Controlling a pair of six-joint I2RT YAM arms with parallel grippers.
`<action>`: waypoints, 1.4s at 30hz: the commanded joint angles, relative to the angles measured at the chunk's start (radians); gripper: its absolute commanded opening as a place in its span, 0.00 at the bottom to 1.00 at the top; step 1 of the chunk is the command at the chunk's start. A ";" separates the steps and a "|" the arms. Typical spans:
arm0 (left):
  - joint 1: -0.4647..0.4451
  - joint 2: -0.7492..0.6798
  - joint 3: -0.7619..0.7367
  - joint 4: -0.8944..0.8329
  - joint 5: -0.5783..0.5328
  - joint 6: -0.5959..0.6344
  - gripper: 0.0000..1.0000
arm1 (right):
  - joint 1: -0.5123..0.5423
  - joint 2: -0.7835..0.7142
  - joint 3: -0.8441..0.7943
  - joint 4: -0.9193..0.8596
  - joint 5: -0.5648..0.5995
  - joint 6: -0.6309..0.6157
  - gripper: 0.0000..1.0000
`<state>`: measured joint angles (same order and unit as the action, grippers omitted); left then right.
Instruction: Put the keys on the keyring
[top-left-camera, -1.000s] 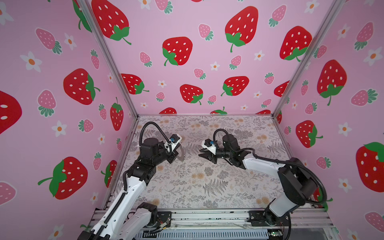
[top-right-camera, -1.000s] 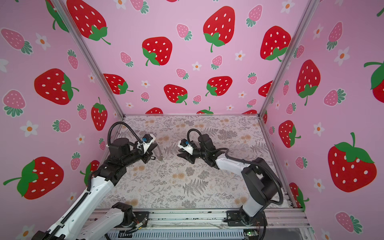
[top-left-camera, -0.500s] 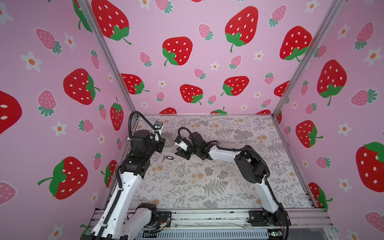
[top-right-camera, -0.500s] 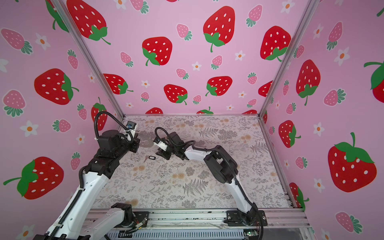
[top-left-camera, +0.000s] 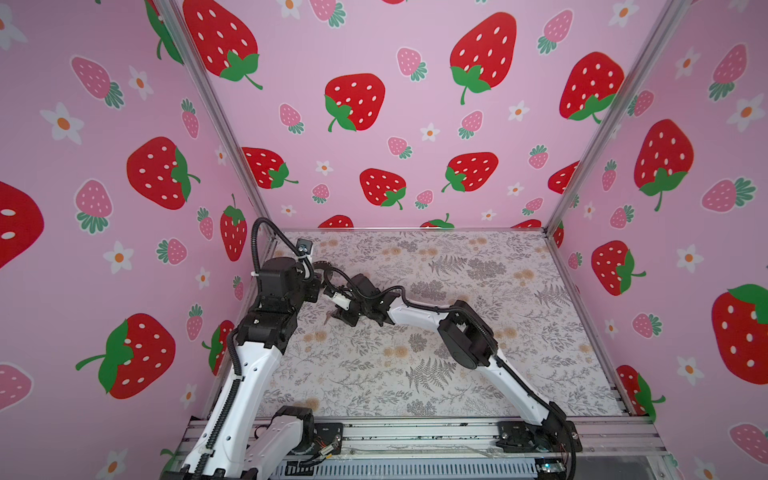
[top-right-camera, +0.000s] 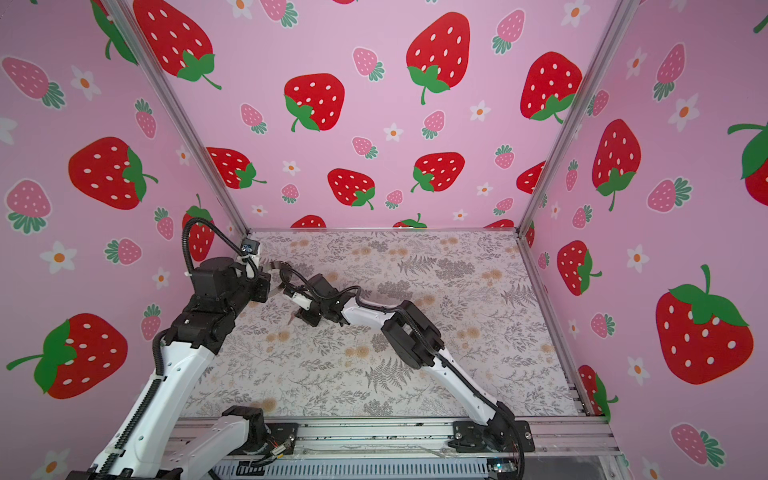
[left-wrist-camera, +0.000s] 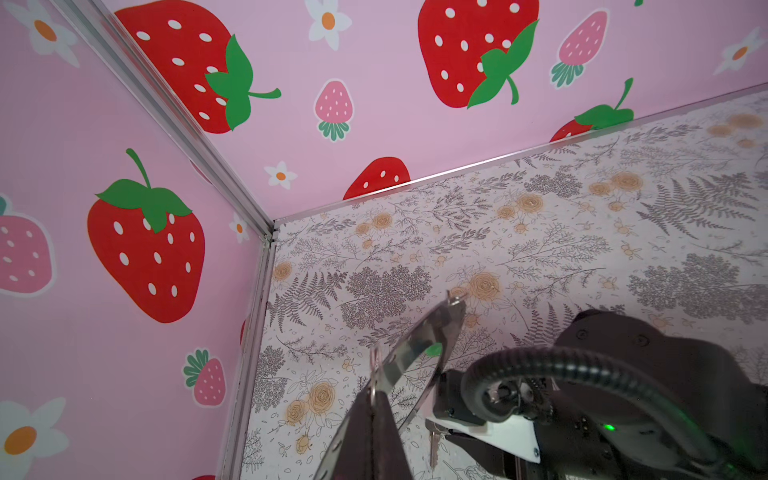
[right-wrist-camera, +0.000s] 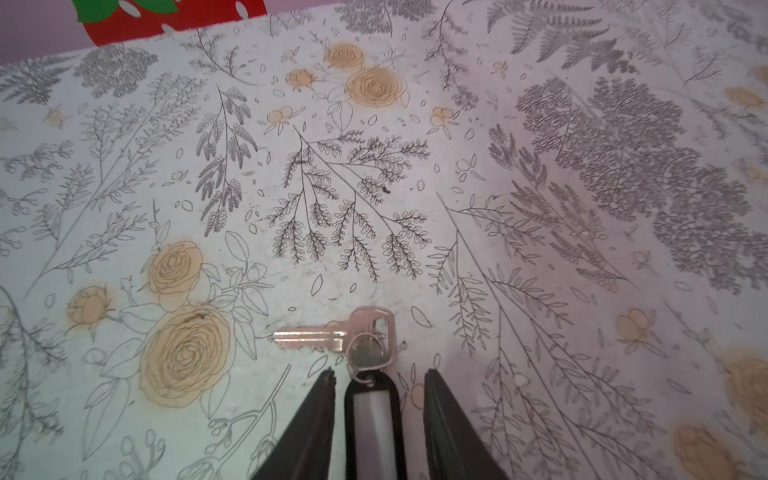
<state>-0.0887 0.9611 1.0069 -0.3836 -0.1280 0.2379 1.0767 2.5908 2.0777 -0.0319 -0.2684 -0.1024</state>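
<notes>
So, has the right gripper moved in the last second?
Yes. In a top view the right gripper has swung left, toward the back-left corner post.

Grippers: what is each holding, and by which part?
The left gripper pinches the keyring by its rim. The right gripper holds nothing: its jaws stand open either side of the black-rimmed tag.

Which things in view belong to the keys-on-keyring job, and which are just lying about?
Job:
- keyring, pinched by the left gripper
- green tag, at the keyring's edge
- black tag with its key, between the open fingers of the right gripper

Not job (fixtures only):
- mat
- walls
- frame
</notes>
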 joint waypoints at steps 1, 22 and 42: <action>0.005 -0.035 0.018 -0.010 0.013 -0.003 0.00 | 0.019 0.039 0.065 -0.120 0.034 -0.011 0.38; 0.004 -0.091 -0.014 -0.037 0.078 -0.024 0.00 | 0.059 -0.335 -0.454 -0.101 0.315 -0.274 0.23; -0.026 -0.100 -0.057 -0.040 0.315 -0.011 0.00 | -0.040 -1.020 -1.199 0.104 0.268 -0.180 0.36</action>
<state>-0.1020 0.8719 0.9691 -0.4305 0.0914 0.2001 1.0275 1.6318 0.9173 -0.0288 0.0551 -0.3573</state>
